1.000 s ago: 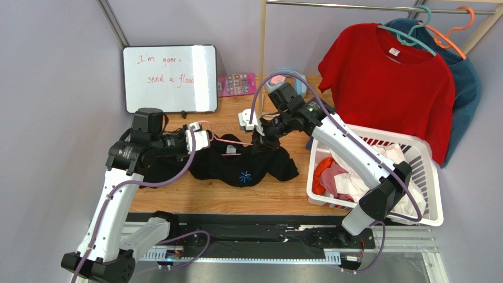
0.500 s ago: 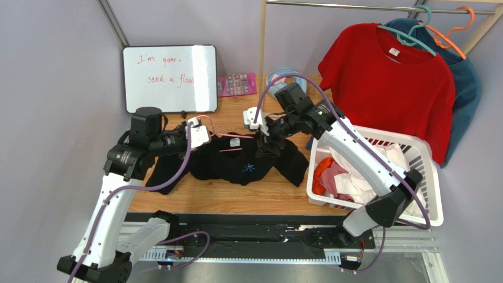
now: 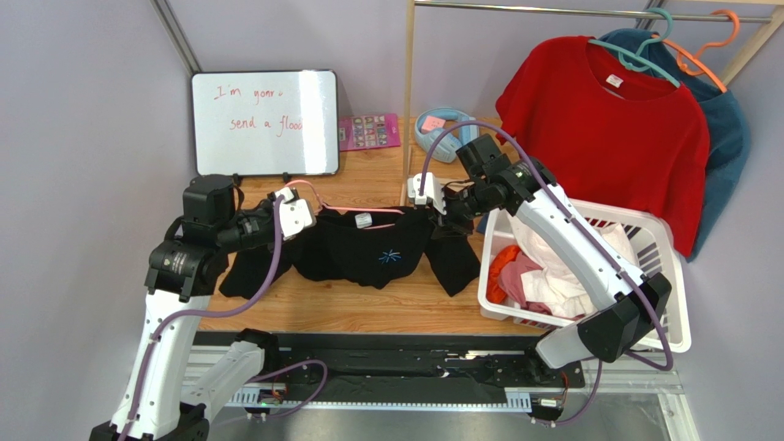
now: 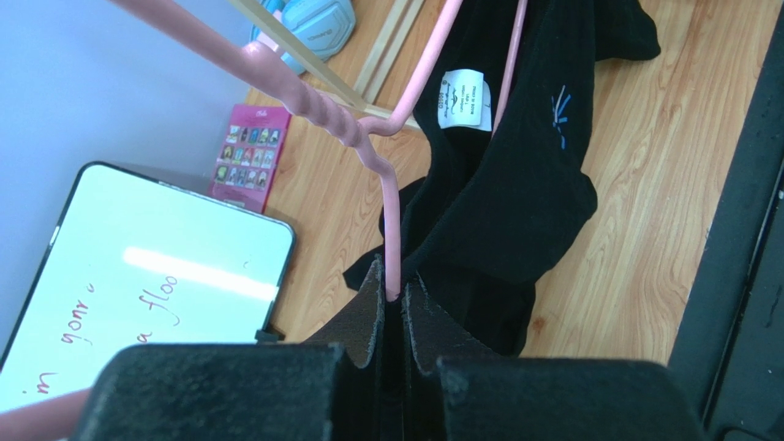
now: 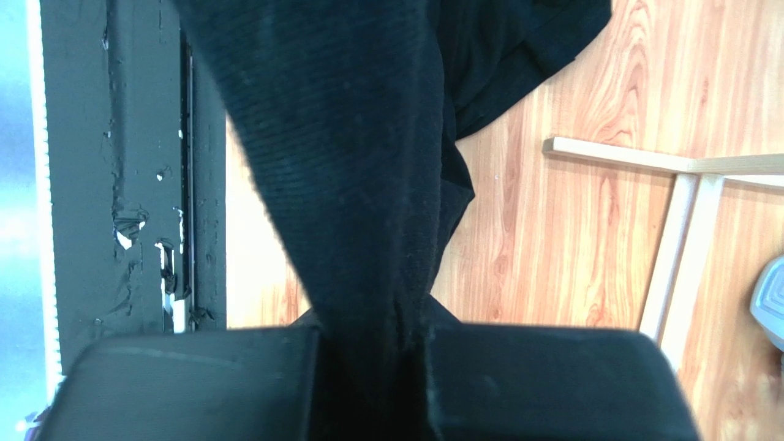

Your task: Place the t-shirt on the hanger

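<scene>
Where the left claw [image 4: 394, 296] pinches shut, a thin run of the pink hanger [image 4: 391, 216] is caught between its fingers. From there the wire climbs toward twelve o'clock in the wrist view, up to a twisted neck. Beyond the neck the wire runs alongside the white label [image 4: 463, 98] at the collar of the black t-shirt [image 4: 515, 184] (the small blue chest mark shows just past it). The right claw [image 5: 368, 322] is clamped on a fold of the t-shirt, and black cloth fills most of its wrist view, with the wooden table [image 5: 570, 239] showing at three o'clock. Seen from above, the t-shirt is stretched between the two claws. The left one sits at its nine o'clock and the right one at about two o'clock. Both sleeves droop and the lower edge lies on the table. A whiteboard [image 3: 265, 122] stands at eleven o'clock from the t-shirt, blue headphones [image 3: 437, 124] at one o'clock, and a white basket [image 3: 676, 276] of laundry at three o'clock. A red shirt [image 3: 607, 138] hangs on the rail above the basket.
</scene>
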